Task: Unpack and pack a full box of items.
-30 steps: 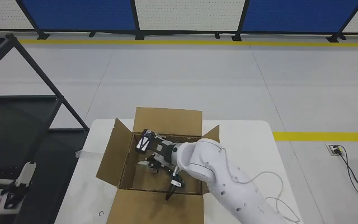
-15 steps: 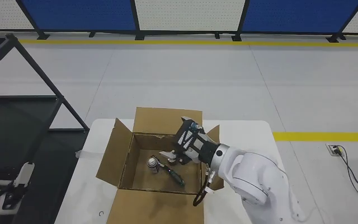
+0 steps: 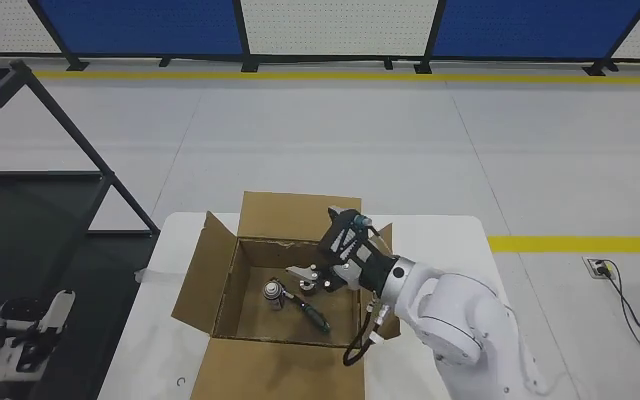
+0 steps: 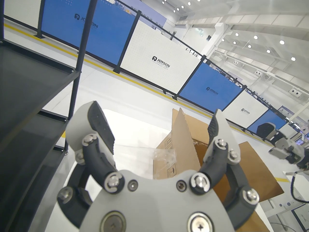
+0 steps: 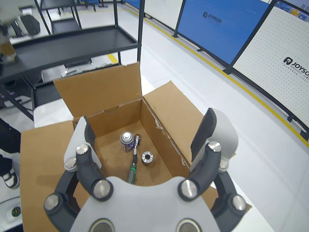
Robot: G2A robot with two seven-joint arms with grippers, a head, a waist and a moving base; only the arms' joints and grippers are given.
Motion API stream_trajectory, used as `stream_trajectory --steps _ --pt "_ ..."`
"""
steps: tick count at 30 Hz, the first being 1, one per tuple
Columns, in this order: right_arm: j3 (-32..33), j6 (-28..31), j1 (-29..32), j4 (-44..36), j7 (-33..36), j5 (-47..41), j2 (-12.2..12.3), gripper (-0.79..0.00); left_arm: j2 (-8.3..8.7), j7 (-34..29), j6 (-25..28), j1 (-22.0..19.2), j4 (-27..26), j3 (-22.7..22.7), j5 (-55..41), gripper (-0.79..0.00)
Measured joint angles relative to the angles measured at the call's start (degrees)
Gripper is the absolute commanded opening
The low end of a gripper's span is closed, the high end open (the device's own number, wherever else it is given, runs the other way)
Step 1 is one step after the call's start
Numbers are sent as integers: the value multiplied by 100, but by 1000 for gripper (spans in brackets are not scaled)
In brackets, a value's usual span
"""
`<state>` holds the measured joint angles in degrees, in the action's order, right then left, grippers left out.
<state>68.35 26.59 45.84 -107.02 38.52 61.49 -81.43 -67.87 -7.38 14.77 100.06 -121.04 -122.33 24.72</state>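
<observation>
The right hand (image 5: 147, 121) has withdrawn from the box (image 5: 108, 92).

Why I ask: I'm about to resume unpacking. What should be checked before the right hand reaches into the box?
1. Right hand open and empty: ok.
2. Box flaps folded out, opening unobstructed: ok.
3. Spray can upright on the box floor: ok.
4. Ratchet free of the can: cannot tell; its head lies close beside it.
5. Metal socket in plain sight, nothing over it: ok.
6. Left hand open, outside the box: ok.
</observation>
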Motion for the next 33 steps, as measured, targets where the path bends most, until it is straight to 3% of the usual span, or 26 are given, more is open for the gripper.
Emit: stream_trajectory --steps 8,16,28,33 --pt "964 -200 528 -626 218 -1291 129 0 126 -919 405 -803 631 560 526 0" --pt "2288 -923 1466 -1049 384 -2946 256 0 215 -1424 766 -1306 1068 1044 1173 0" --pt "2218 -964 1565 -1006 380 -2962 281 0 227 -1268 508 -1276 1025 1369 1654 0" --pt "2256 -1488 1406 -578 909 -3761 328 0 225 -1228 441 -1209 910 1501 1701 0"
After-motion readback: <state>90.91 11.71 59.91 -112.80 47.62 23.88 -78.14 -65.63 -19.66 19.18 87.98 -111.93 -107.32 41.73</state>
